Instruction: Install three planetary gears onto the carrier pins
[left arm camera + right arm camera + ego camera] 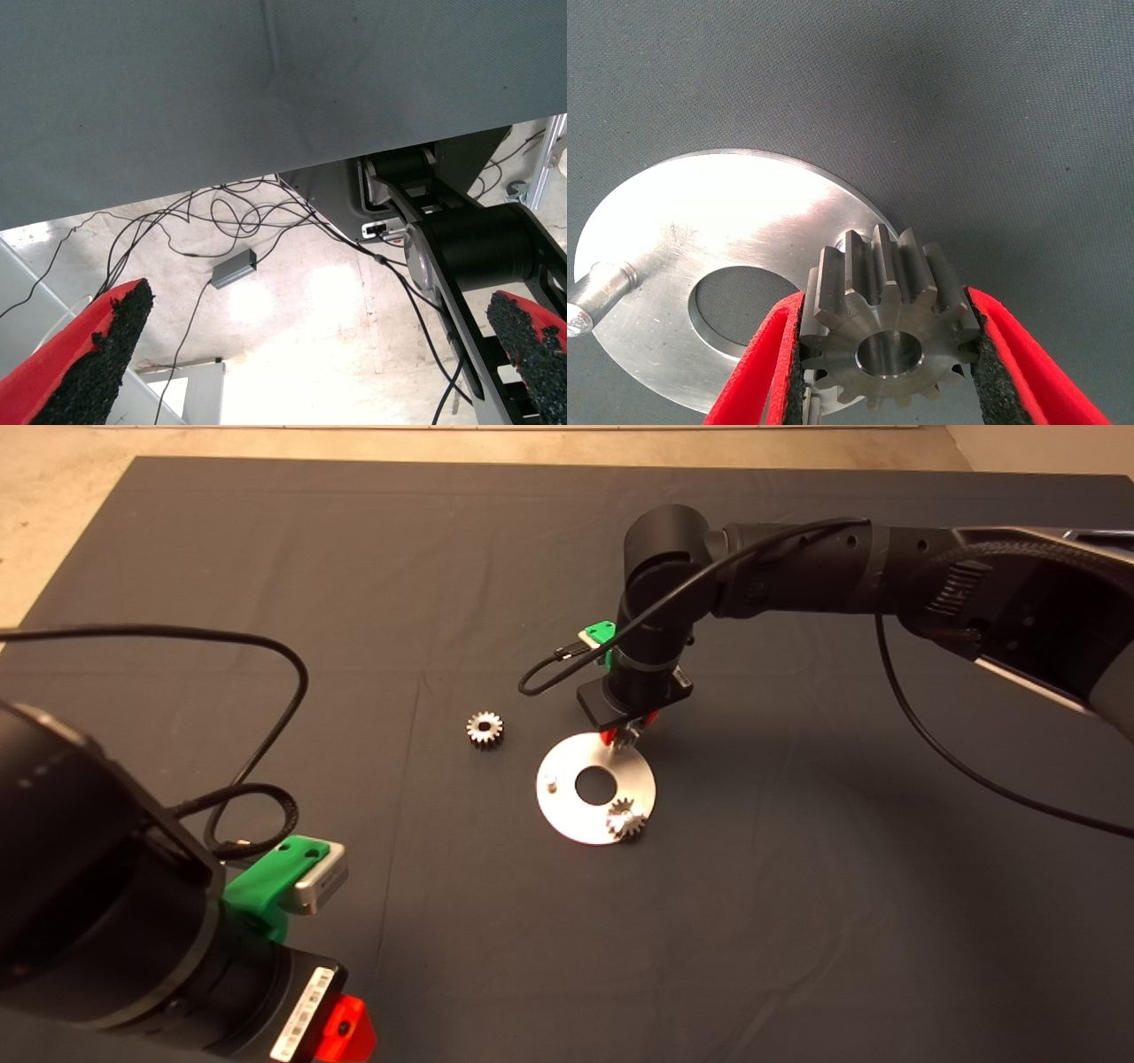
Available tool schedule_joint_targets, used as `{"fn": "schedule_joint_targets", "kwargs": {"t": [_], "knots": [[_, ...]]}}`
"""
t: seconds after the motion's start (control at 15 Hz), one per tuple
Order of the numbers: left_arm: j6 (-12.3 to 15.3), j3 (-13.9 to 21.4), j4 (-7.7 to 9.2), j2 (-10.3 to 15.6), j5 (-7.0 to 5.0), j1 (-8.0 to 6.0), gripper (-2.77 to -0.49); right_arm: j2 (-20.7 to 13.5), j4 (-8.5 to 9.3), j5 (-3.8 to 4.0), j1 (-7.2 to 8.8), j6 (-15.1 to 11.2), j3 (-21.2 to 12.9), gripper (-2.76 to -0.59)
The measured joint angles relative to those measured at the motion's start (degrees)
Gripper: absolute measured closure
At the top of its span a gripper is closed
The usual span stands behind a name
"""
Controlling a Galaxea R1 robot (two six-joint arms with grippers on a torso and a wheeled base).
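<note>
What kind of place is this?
Probably a robot lab or test bench: a dark mat on the table, loose cables on a bare floor, and a disc with small gears.

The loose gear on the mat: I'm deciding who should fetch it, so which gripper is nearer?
Right. The right gripper holds a gear over the disc, just beside the loose gear. The left gripper is parked at the mat's near-left edge, farther off.

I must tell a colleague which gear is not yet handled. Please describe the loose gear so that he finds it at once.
Find the flat silvery round metal disc in the middle of the dark mat. Just left of it, lying apart on the bare mat, is a small dark-silver toothed gear. Of the others, one gear sits on the disc and one is held in the right gripper.
</note>
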State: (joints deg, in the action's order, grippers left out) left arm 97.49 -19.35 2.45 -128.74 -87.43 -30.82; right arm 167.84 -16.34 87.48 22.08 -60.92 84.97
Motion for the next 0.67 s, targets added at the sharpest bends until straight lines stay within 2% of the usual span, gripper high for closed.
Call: {"fn": "schedule_joint_targets", "kwargs": {"t": [0.67], "knots": [[0.0, 0.0, 0.11, 0.0, 0.00, 0.00, -2.75, 0.5, -0.22, 0.34, 0.00, 0.0, -0.1, -1.07]]}}
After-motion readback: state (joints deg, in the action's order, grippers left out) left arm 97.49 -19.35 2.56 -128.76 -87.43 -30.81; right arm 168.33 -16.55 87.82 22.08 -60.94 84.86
